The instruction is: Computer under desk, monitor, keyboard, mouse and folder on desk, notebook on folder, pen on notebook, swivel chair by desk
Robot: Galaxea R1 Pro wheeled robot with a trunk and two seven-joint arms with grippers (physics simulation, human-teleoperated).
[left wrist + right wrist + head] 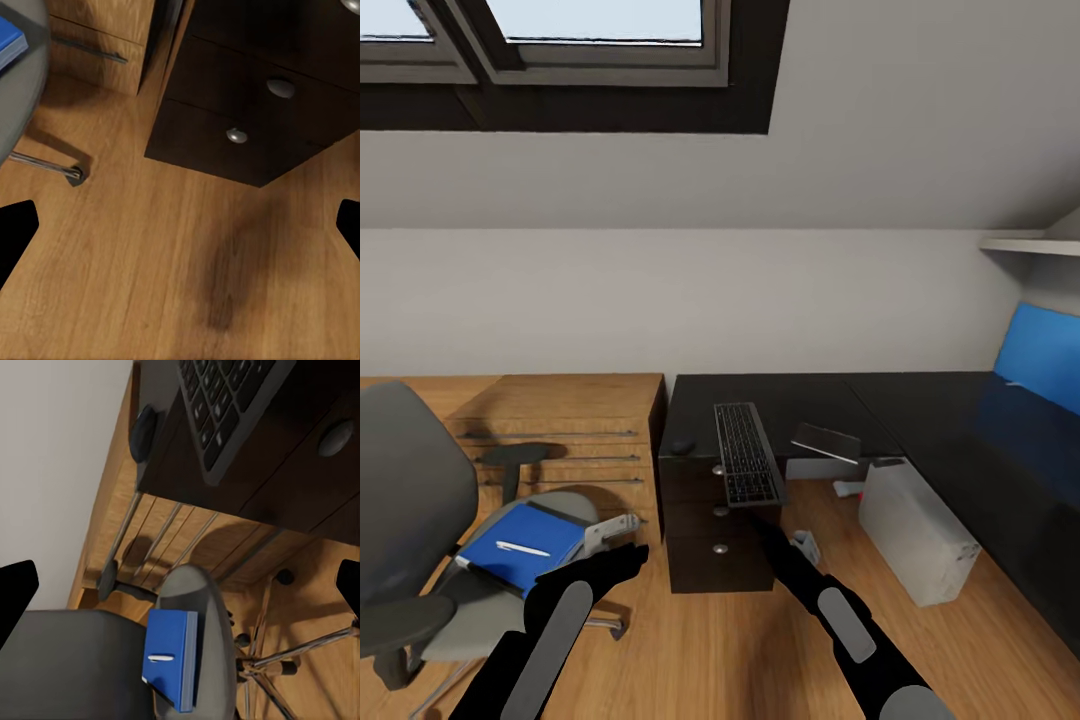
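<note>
The black desk (810,395) carries the keyboard (747,455), whose near end overhangs the front edge, and the mouse (682,447) to its left. On the swivel chair (420,500) seat lies the blue folder (525,540) with the white pen (523,548) on it. The monitor (825,442) stands on the desk at the right; the pale computer (915,530) is on the floor. My left gripper (632,553) is open beside the chair seat. My right gripper (762,520) is open just below the keyboard's (225,397) near end. The notebook is out of view.
A black drawer unit (715,540) with silver knobs (237,136) stands under the desk's left end. A light wooden chest (560,420) sits behind the chair. The chair's chrome base (289,660) spreads over the wood floor. The monitor's blue screen (1040,365) is at the right wall.
</note>
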